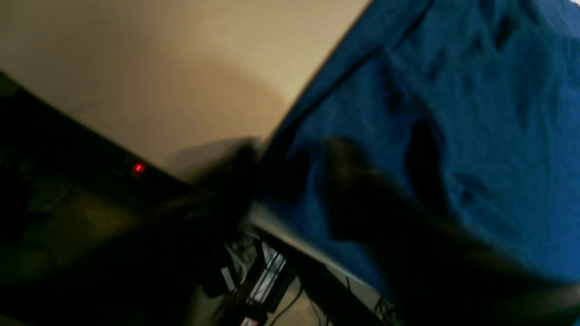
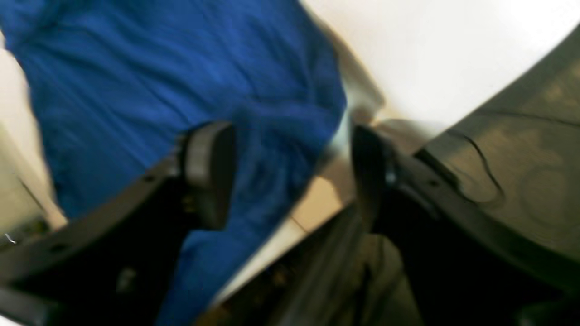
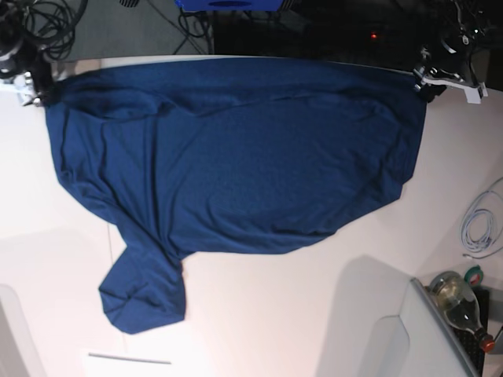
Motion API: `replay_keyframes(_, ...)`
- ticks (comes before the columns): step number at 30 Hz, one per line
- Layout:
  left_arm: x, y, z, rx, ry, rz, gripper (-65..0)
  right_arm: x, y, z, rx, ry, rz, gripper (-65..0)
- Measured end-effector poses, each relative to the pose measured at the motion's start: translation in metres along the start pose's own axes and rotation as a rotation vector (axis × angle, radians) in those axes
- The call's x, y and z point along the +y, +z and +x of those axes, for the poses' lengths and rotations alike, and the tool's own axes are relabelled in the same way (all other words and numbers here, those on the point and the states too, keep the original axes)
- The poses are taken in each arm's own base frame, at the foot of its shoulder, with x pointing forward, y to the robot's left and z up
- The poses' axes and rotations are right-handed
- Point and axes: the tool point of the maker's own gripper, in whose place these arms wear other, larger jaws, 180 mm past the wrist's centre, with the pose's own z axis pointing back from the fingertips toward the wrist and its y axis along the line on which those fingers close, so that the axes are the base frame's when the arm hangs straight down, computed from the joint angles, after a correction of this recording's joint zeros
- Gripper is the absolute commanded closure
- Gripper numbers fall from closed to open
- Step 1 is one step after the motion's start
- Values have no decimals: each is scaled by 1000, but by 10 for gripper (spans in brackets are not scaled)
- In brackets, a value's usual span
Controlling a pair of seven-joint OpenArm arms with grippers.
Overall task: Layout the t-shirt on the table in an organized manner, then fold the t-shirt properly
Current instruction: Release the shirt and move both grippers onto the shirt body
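Navy-blue soft cloth t-shirt (image 3: 236, 157) is lying limp, light on the white smooth table (image 3: 299, 314).
My right gripper (image 2: 290, 172) is gaping wide over its corner; left gripper (image 1: 290, 181): partly open.

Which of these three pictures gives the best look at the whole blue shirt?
The base view: it alone shows the whole t-shirt spread over the white table, one sleeve trailing toward the near side. The left wrist view shows a blurred, wrinkled patch near the table's edge; the right wrist view shows a blurred patch behind one end effector finger.
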Motion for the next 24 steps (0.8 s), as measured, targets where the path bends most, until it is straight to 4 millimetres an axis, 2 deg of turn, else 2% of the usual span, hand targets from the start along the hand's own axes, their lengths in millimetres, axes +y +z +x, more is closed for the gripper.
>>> replay_keyframes(2,4,1,5,-11,1,9,-464,-3,10,13,-50,-2,-11,-396)
replay_keyframes(4,14,6,14,-46,34,38,-513,1,18,27,-95,24,-12,-396)
replay_keyframes(6,28,14,26,-85,54,72,-518,17,20,43,-121,62,19,-396)
replay_keyframes(8,37,25,52,-152,52,107,-518,43,18,66,-150,133,63,-396)
replay_keyframes(11,23,38,105,-287,-7,82,-518,89,7,96,-191,244,132,-396)
replay_keyframes(14,-5,38,140,-343,-98,28,-513,131,-22,94,-125,356,182,-396)
replay_keyframes(15,-18,33,143,-339,-126,1,-495,147,-34,88,-91,395,200,-396)
replay_keyframes(17,-50,17,133,-280,-200,-72,-380,177,-50,82,-53,488,222,-396)
replay_keyframes(19,-85,0,115,-202,-273,-156,-209,209,-58,69,-29,600,258,-396)
replay_keyframes(21,-110,-9,103,-171,-308,-223,0,239,-64,44,12,696,306,-372)
replay_keyframes(23,-126,-16,95,-146,-332,-254,0,262,-68,10,66,763,364,-306)
replay_keyframes(24,-132,-20,91,-129,-343,-269,0,269,-70,-5,87,791,383,-252)
